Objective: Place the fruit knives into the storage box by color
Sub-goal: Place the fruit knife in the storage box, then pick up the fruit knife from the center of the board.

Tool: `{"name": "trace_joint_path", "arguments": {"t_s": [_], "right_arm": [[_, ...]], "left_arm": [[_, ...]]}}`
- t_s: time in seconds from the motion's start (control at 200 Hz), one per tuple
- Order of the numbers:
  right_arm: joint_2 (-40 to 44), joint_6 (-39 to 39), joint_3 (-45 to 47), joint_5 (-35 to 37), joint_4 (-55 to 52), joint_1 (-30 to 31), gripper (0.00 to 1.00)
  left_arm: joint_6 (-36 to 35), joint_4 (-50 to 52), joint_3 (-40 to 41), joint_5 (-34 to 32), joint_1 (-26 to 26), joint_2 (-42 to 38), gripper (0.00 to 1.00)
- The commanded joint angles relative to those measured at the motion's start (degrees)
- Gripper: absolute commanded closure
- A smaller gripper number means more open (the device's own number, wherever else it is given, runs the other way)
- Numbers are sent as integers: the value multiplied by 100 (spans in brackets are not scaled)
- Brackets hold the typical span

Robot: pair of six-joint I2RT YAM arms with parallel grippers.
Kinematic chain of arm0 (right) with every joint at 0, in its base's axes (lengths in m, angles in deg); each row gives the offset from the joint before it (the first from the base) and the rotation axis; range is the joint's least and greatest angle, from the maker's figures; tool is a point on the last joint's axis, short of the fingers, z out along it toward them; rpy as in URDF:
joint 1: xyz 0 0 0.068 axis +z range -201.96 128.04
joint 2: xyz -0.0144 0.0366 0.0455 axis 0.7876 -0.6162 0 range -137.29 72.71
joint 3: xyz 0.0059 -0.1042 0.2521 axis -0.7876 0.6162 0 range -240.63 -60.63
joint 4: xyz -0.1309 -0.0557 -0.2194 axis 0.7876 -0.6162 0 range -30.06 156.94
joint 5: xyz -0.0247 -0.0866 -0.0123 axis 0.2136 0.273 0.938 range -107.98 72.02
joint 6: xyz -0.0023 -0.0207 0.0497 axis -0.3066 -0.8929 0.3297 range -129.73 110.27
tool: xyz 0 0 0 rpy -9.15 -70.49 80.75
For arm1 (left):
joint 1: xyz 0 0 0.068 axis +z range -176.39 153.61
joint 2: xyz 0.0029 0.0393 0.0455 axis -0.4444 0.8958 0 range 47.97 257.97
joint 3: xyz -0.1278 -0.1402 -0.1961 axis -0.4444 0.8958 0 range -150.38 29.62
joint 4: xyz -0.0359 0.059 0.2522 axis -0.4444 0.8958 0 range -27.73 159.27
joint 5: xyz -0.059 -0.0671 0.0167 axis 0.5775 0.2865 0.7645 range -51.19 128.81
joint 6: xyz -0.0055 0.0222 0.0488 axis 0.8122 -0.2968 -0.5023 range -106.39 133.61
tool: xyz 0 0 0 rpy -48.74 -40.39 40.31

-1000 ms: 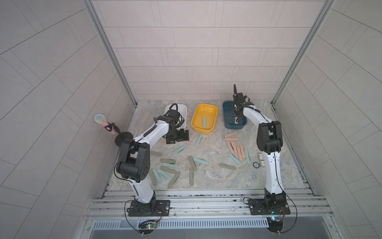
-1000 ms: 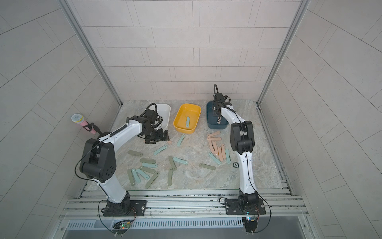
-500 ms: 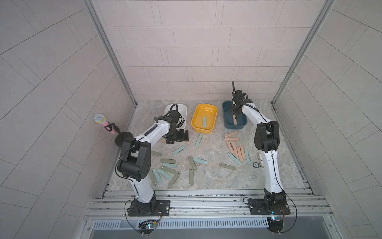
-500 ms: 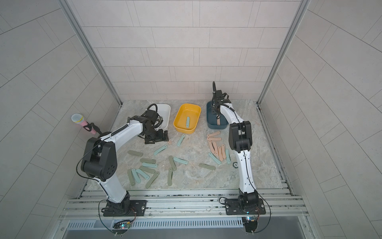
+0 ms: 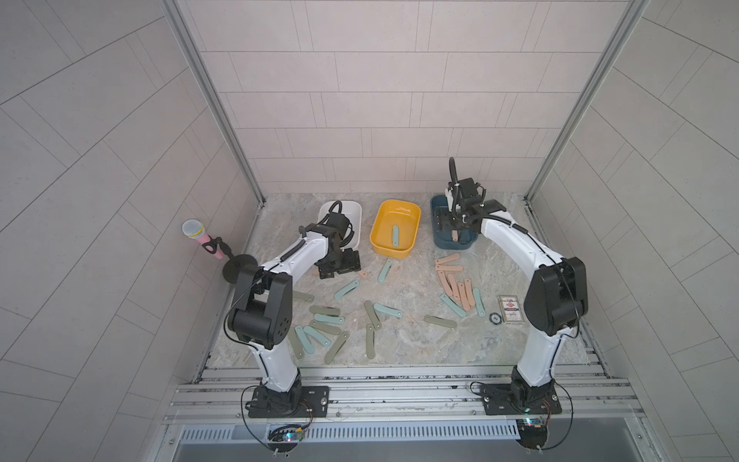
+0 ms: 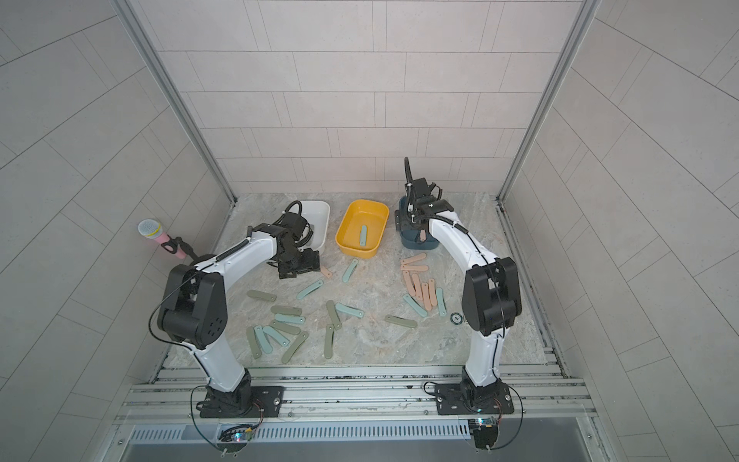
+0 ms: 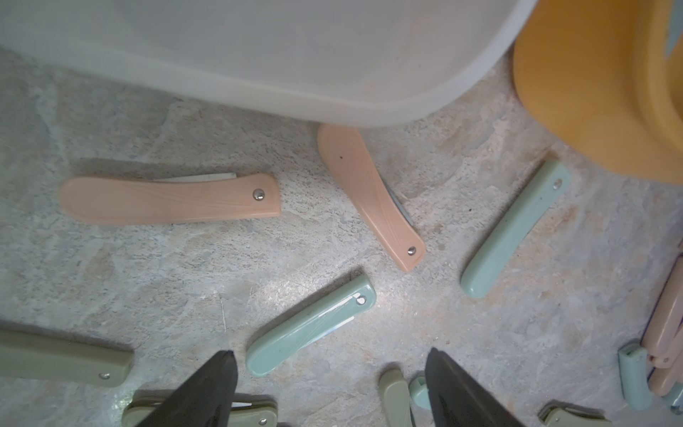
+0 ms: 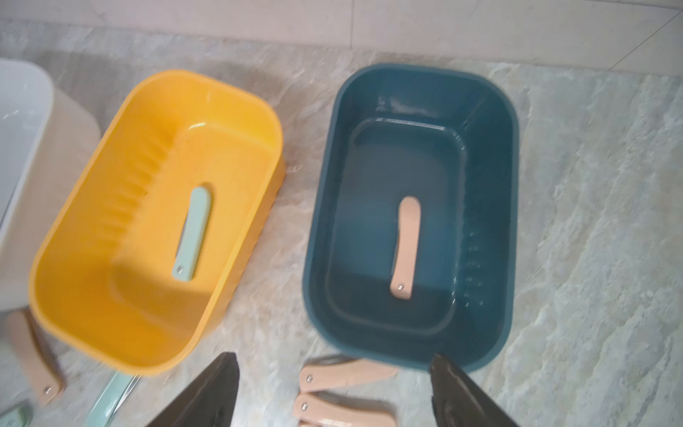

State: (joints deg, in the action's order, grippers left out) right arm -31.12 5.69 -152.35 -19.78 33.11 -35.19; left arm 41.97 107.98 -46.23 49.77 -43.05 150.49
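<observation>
Since a second earlier, the right gripper [image 8: 332, 356] had released its peach-pink flat plastic fruit knife [image 8: 406, 247], which now lay inside the dark blue plastic storage box [image 8: 510, 185], sorted by colour. Its fingers stood spread and empty. The left gripper [image 7: 329, 353], likewise spread and holding nothing, hovered over a light teal knife [image 7: 310, 325] on the table.
</observation>
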Motion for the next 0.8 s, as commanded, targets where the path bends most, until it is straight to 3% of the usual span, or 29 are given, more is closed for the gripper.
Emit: {"name": "trace_joint_path", "arguments": {"t_s": [0.0, 0.3, 0.54, 0.791], "right_arm": [[503, 141, 767, -31, -7, 219, 8], [1797, 426, 2612, -319, 430, 609, 2], [1841, 397, 2632, -325, 368, 650, 1], [1700, 374, 2569, -443, 422, 652, 1]], "left_arm": [[467, 69, -201, -321, -108, 232, 17], [865, 320, -823, -947, -334, 838, 30], [964, 381, -1372, -1001, -450, 1432, 38], [952, 410, -1560, -1080, -486, 1955, 39]]}}
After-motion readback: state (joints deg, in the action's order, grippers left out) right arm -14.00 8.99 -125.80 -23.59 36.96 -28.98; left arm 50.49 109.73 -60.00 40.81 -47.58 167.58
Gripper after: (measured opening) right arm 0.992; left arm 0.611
